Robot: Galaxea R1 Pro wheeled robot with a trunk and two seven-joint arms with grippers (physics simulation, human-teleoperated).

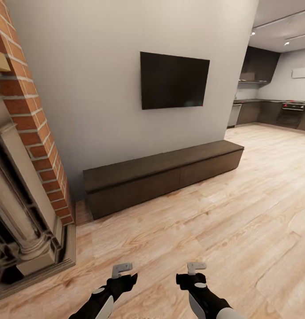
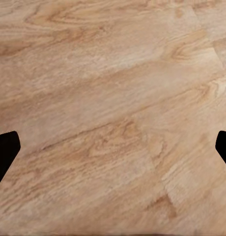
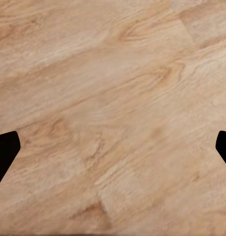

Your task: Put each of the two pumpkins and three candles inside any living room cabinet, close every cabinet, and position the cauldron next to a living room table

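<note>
The cabinet (image 1: 163, 176), long, low and dark brown with flat handleless fronts all shut, stands against the grey wall under a black TV (image 1: 174, 80), one end near the brick fireplace (image 1: 26, 146). Both arms hang low over the plank floor (image 1: 223, 226): the left end effector (image 1: 122, 267) and right end effector (image 1: 196, 266) are each spread wide and empty. The wrist cameras show bare floorboards between dark fingertips (image 2: 6, 152); the head camera takes in the kitchen (image 1: 276, 110) beyond.
</note>
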